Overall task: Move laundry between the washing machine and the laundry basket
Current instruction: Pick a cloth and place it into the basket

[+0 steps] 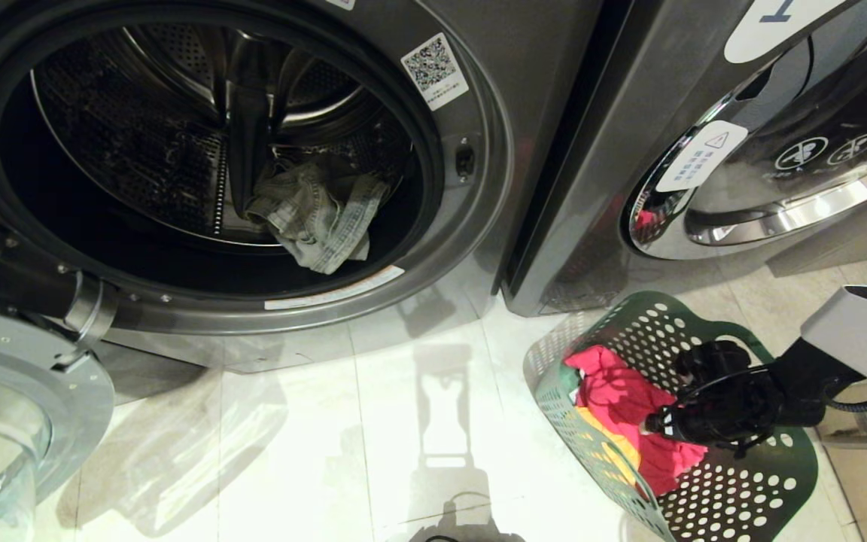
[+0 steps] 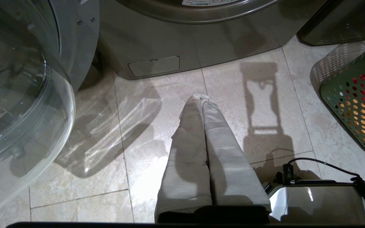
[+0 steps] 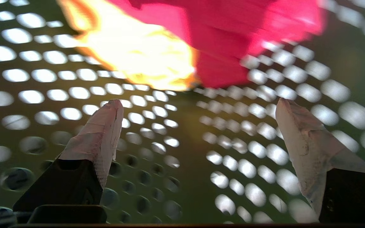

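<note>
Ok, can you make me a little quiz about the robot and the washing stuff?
1. True or false: the washing machine door is shut.
2. Which gripper is inside the laundry basket? A) left gripper B) right gripper C) neither
3. Fill in: the right gripper is ____ and holds nothing, near the pink cloth.

Key:
1. False. The door stands open, with grey-green clothes lying in the drum.
2. B. The left gripper hangs shut over the floor.
3. Open.
</note>
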Robot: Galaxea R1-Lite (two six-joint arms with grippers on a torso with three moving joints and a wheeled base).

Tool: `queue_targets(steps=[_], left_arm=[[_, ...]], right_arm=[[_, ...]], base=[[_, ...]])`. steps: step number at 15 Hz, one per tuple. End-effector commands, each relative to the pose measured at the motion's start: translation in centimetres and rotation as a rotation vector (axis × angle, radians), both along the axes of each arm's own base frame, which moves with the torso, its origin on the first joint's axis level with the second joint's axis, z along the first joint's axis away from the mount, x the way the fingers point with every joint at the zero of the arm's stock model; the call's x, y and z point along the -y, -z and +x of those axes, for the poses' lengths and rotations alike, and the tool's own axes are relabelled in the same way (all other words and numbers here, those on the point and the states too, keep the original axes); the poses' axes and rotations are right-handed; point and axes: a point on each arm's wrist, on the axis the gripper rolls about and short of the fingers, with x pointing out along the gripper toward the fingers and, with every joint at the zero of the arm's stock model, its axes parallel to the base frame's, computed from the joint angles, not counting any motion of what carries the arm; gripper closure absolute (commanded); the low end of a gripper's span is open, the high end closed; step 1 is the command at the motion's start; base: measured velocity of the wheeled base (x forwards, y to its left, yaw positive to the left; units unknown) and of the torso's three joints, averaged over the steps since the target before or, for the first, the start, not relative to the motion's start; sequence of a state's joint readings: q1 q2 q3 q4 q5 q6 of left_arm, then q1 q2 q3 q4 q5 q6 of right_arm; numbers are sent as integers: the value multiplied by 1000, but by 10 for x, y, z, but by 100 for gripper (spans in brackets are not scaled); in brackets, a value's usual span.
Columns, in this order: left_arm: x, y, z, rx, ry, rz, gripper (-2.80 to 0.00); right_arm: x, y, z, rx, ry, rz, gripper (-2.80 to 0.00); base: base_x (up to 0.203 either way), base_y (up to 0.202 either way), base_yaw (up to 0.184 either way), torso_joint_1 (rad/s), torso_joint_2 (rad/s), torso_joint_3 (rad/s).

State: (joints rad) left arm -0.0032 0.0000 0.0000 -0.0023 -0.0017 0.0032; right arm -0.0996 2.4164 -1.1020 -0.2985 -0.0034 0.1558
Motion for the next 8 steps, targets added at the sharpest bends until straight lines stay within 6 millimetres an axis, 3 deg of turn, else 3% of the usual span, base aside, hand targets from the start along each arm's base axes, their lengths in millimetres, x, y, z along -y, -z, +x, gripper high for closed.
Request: queue_targets(steps=[1, 4, 8], left_arm=[[0, 0, 0, -1, 0, 0, 0], [0, 0, 0, 1, 0, 0, 0], [0, 0, 0, 0, 0, 0, 0]], right_arm=[[5, 27, 8, -33, -34, 10, -280], [13, 43, 9, -51, -161, 16, -280], [14, 61, 13, -46, -191, 4, -280]], base=[[0, 0, 0, 0, 0, 0], [0, 0, 0, 0, 0, 0], [0, 0, 0, 0, 0, 0]])
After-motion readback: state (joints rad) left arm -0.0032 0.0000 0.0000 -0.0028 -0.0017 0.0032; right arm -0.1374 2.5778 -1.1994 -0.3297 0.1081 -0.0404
